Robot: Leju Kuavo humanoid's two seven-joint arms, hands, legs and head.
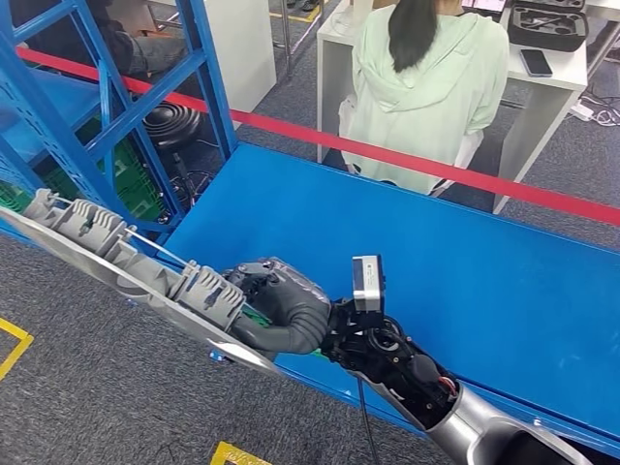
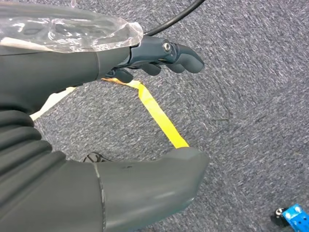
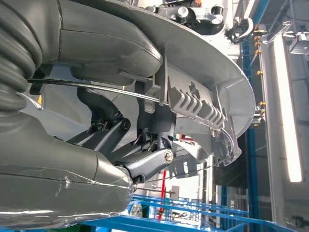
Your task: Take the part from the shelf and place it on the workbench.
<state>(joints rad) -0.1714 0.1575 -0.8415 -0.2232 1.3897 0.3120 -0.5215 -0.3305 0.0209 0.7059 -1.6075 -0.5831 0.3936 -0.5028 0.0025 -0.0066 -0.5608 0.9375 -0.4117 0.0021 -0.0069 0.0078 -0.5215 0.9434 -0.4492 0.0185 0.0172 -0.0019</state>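
The long grey part point(image 1: 124, 257), a curved panel with ribbed clips and a thin metal rod along it, is gripped near one end by the right hand point(image 1: 281, 305), whose fingers point(image 3: 146, 166) are wrapped round its edge with the thick thumb pressed against the opposite face. In the head view most of the part is seen projecting beyond the near edge of the blue worktop point(image 1: 439, 262), out over the grey carpet and towards the blue shelf point(image 1: 109, 107), while the held end lies just at the worktop's near edge. The part is therefore judged to be off the shelf but not yet set down. The left hand point(image 2: 109, 121) is seen hanging over the carpet beside a strip of yellow floor tape point(image 2: 160, 118); nothing is held in it, and its fingers and thumb are apart. For the step in hand, the part should be swung round so that its whole length comes over the blue surface, and it should be kept level, since a long piece held at one end is likely to droop and twist in the grasp. It should be lowered until it rests flat, and the grasp should be let go only once the weight is borne by the worktop. A person in a pale green hooded top point(image 1: 427, 82) is seated beyond the red barrier tape point(image 1: 410, 160), so the free end should be kept well short of the far side.
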